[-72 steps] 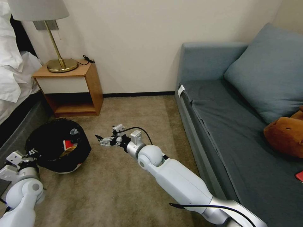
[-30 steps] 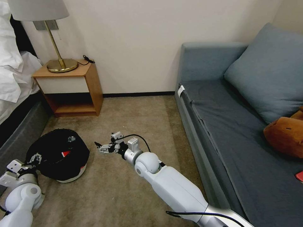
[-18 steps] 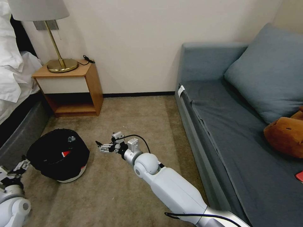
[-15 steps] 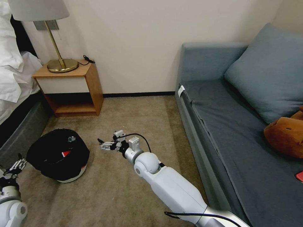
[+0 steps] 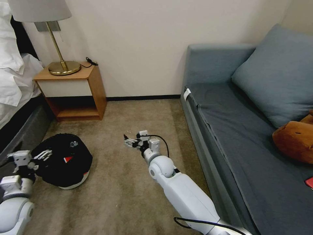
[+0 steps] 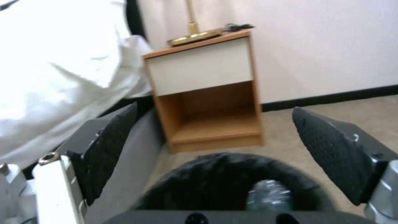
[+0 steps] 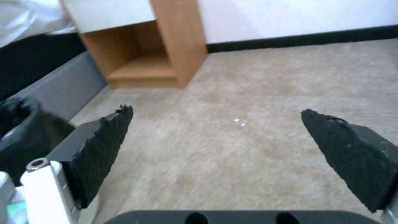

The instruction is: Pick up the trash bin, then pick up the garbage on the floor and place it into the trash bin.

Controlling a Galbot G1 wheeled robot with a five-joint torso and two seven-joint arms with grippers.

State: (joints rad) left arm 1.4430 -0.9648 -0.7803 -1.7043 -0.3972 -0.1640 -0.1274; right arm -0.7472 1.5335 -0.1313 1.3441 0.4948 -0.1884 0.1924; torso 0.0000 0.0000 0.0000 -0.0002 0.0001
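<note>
A big blue sofa (image 5: 247, 130) stands along the right side of the room, with a brown stuffed toy (image 5: 295, 138) on its seat. A bed (image 5: 13, 81) with white sheets is on the left. Between them, against the wall, is a small wooden night table (image 5: 73, 91) with a gold lamp (image 5: 55, 36) on top.

The trash bin (image 5: 63, 160) sits on the tan carpet (image 5: 137, 117) near the bed, in front of the night table. It is round and low, and it stands up with its mouth facing the ceiling. A crinkly black bag covers it, and a bit of its white wall shows at the bottom. Inside the bin you can see a small clear bottle (image 6: 269, 196) and a piece of red-and-white wrapper (image 5: 67, 159).

The left gripper (image 5: 44, 154) hangs just beside the bin's near-left rim. Its fingers (image 6: 331, 152) are spread wide with nothing between them. The right gripper (image 5: 127, 142) hangs over bare carpet, well apart from the bin. Its fingers (image 7: 352, 152) are spread wide too, and hold nothing.
</note>
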